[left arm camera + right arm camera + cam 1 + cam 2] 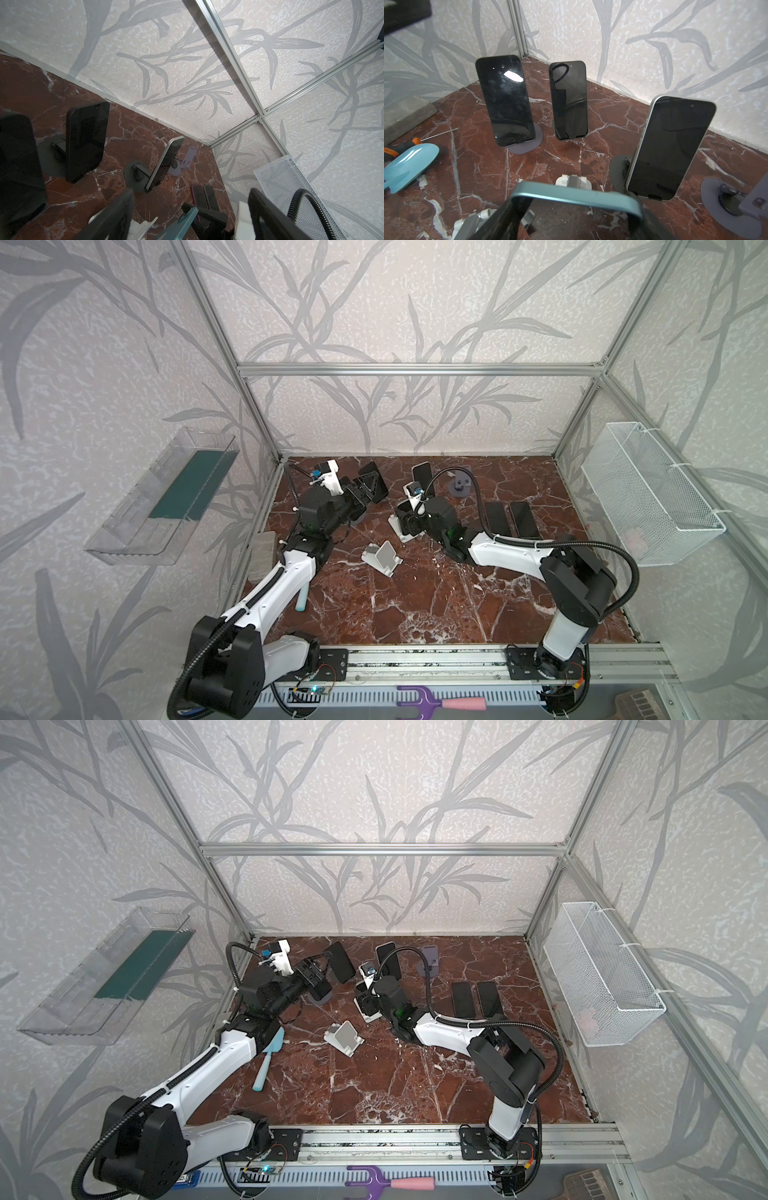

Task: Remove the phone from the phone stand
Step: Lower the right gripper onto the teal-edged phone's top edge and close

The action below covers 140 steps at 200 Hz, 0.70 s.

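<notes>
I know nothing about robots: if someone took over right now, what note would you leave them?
Left end effector: open, empty.
Right end effector: shut on the teal-edged phone at the white folding stand; whether seated, unclear.
Done: two dark phones lie flat on the red marble-patterned table.
To do: three dark-screened phones upright on stands.

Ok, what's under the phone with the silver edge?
A dark round stand holds the silver-edged phone tilted up. The phone covers most of the stand's cradle.
</notes>
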{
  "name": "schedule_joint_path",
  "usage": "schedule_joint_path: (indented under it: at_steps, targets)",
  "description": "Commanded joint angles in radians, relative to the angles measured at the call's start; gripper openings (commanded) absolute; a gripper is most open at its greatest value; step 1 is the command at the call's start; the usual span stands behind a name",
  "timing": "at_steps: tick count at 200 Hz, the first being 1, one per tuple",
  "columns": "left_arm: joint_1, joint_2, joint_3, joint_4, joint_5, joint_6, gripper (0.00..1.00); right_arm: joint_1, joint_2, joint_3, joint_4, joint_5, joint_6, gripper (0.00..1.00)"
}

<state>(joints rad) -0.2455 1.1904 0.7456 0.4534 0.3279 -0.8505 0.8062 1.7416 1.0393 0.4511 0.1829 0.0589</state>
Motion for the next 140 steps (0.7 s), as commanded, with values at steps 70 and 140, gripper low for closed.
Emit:
schedule_joint_path:
  at_steps: [70, 140]
  targets:
    - [0.005, 0.003, 0.003, 0.039, 0.024, -0.016, 0.85, 0.005, -0.182, -0.032, -0.035, 0.056, -0.007, 0.66]
    - [-0.001, 0.016, 0.012, 0.037, 0.038, -0.021, 0.83, -0.01, -0.301, -0.08, -0.125, 0.114, -0.052, 0.66]
